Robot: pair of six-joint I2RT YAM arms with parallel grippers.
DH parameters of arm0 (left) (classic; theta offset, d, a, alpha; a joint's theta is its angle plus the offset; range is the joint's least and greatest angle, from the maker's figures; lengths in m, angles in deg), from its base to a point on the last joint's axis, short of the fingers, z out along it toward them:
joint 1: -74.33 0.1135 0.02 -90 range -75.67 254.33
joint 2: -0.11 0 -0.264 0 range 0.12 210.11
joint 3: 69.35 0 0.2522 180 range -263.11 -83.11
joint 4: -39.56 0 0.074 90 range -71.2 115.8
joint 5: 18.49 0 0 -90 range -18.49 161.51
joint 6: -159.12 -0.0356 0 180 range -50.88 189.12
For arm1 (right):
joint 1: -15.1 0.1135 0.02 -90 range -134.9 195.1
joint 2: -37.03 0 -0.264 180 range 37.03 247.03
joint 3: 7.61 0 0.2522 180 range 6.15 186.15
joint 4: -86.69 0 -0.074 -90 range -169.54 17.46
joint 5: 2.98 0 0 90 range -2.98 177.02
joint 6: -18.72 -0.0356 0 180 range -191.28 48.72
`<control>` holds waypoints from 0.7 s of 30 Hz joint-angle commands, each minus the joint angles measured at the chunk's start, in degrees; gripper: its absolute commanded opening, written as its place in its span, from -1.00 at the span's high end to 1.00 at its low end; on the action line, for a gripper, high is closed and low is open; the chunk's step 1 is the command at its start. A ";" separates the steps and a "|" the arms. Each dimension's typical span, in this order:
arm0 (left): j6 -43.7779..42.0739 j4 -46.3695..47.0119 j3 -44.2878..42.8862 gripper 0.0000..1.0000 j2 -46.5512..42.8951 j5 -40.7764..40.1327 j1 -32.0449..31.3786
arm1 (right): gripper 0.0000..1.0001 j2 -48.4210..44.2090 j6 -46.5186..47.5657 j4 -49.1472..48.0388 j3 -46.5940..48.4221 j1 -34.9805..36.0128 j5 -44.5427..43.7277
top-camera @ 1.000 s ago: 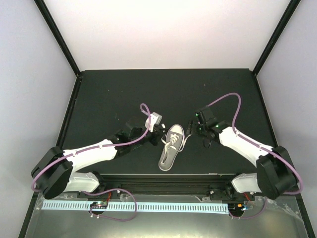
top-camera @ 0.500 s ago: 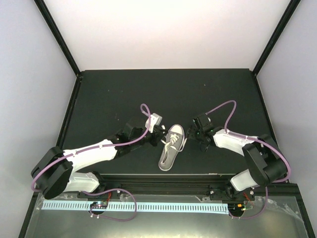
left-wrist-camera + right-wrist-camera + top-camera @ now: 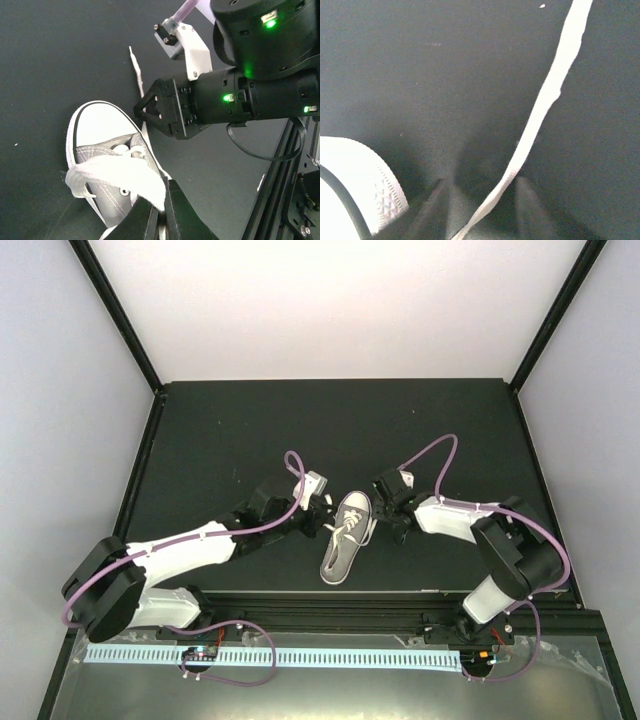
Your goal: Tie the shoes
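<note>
The grey shoe (image 3: 345, 535) with white toe cap and sole lies on the black table, toe pointing away from the arm bases. My left gripper (image 3: 162, 212) is shut on a white lace loop (image 3: 115, 175) drawn over the shoe (image 3: 107, 150). My right gripper (image 3: 385, 505) sits low by the toe, on its right. In the right wrist view its blurred fingers (image 3: 435, 210) stand apart, with a loose lace end (image 3: 545, 100) running between them untouched. The toe's white rim (image 3: 360, 180) shows at lower left.
The black table (image 3: 250, 430) has a raised rim and pale walls on three sides. The right arm's purple cable (image 3: 440, 455) arches above its wrist. A lace end (image 3: 136, 67) lies flat beyond the toe.
My right gripper has swung left and down to the lace beside the toe, and its fingers have drawn closer together. The left arm and the shoe have stayed put.
</note>
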 commanded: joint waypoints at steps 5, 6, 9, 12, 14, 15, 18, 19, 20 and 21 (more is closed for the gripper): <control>-3.16 -2.39 -1.04 0.97 -2.20 2.25 -0.20 | 0.97 -0.02 1.91 4.22 -5.04 1.00 1.81; -3.96 -2.83 -1.40 0.97 -2.04 2.95 -0.16 | 0.97 -1.83 2.02 4.80 -5.46 1.03 1.45; -7.30 -5.09 -3.17 0.97 -0.86 5.66 -0.12 | 0.97 -9.21 2.66 8.05 -5.65 0.95 -1.42; -10.36 -6.72 -5.08 0.97 0.64 8.11 -0.12 | 0.97 -18.67 4.82 10.74 -4.36 0.86 -3.28; -11.57 -7.10 -6.61 0.95 2.79 10.07 -0.05 | 0.97 -24.60 8.16 10.30 -3.29 0.94 -1.97; -12.16 -7.13 -7.46 0.93 3.62 11.44 0.03 | 0.97 -27.12 9.76 9.62 -2.77 0.88 -0.54; -13.80 -8.38 -11.05 0.90 6.99 14.54 0.14 | 0.97 -32.09 13.68 7.81 -0.53 0.87 4.42; -14.26 -8.94 -12.15 0.90 8.11 15.42 0.14 | 0.97 -33.04 14.39 7.38 0.27 0.91 5.66; -14.58 -9.03 -13.07 0.90 9.05 16.22 0.14 | 0.97 -33.68 14.96 6.78 0.86 0.93 6.90; -14.80 -8.92 -13.78 0.90 9.88 17.03 0.21 | 0.97 -34.01 15.13 6.13 1.33 0.91 7.65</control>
